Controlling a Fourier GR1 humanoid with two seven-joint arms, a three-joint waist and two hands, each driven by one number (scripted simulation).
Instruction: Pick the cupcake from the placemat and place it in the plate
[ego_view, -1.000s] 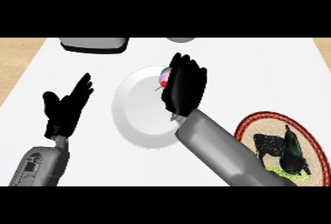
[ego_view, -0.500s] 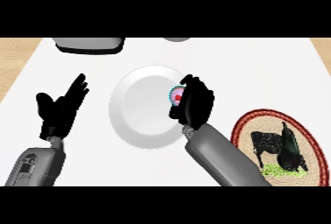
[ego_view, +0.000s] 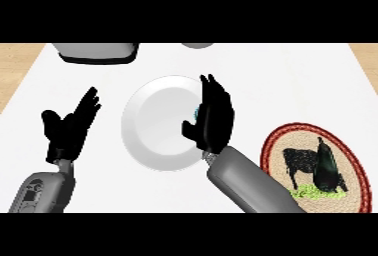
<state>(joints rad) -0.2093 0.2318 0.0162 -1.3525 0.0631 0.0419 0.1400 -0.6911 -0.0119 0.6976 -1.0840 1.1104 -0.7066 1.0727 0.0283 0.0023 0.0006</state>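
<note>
**Right hand over plate rim, cupcake almost hidden behind it**

Your right hand (ego_view: 212, 120) stands edge-on above the right side of the plate (ego_view: 159, 125), fingers straight and pointing away from you, thumb tucked toward the plate's middle. Only a sliver of blue-green shows at the hand's left edge, just beside the palm; I judge that to be the cupcake (ego_view: 196, 111), lying over the plate's right part. Whether the hand has hold of it or merely stands against it, you cannot tell from this view, and whether it rests on the plate is likewise hidden.

The relation to watch: the cupcake lies immediately to the left of your right hand, on the plate side. The left hand (ego_view: 70, 127) rests open, fingers up, well apart on the bench (ego_view: 295, 75).

The placemat (ego_view: 314, 167) to the right carries a dark upright object (ego_view: 328, 167) and no cupcake. Judged from this, the placing is at or near its end.
</note>
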